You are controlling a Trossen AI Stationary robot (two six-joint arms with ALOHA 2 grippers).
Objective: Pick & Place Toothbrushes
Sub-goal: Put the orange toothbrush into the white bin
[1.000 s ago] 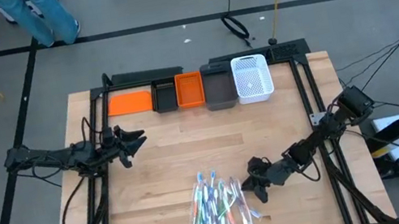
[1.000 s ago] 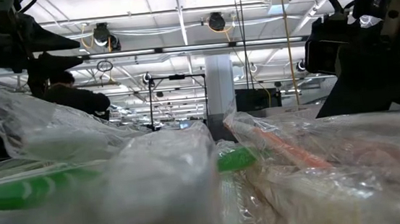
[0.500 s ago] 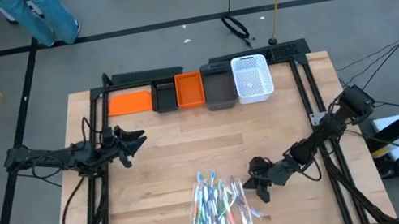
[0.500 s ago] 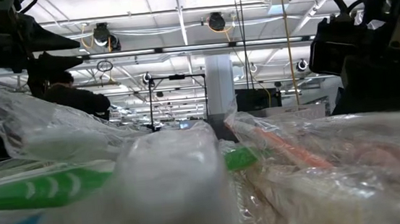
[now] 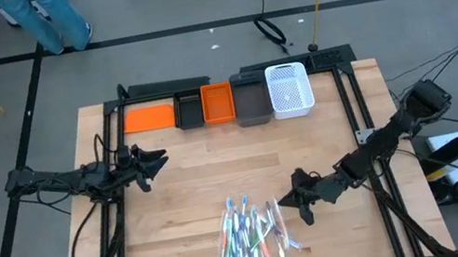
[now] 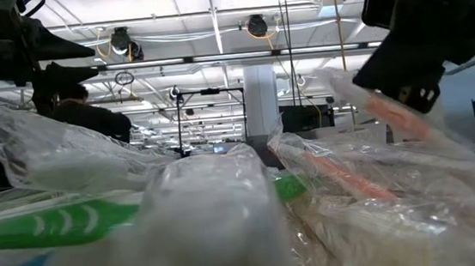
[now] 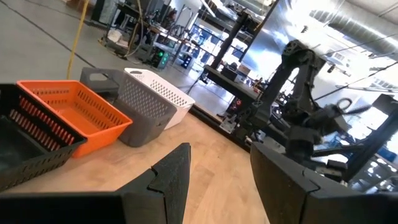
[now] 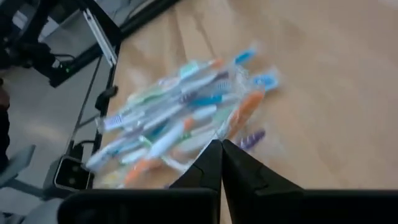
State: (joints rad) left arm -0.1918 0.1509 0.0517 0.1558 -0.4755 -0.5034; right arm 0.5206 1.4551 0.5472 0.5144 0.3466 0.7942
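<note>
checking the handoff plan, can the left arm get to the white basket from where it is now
Probably yes. The left gripper hangs over bare table, fingers open and empty, and nothing stands between it and the white basket in the bin row. The toothbrushes and right gripper lie well off that path.

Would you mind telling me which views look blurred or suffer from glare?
Low view: the clear-wrapped toothbrushes fill the foreground out of focus, their wrappers catching ceiling-light glare. Right wrist view: the pile is smeared by blur. High view: evenly lit and sharp.
</note>
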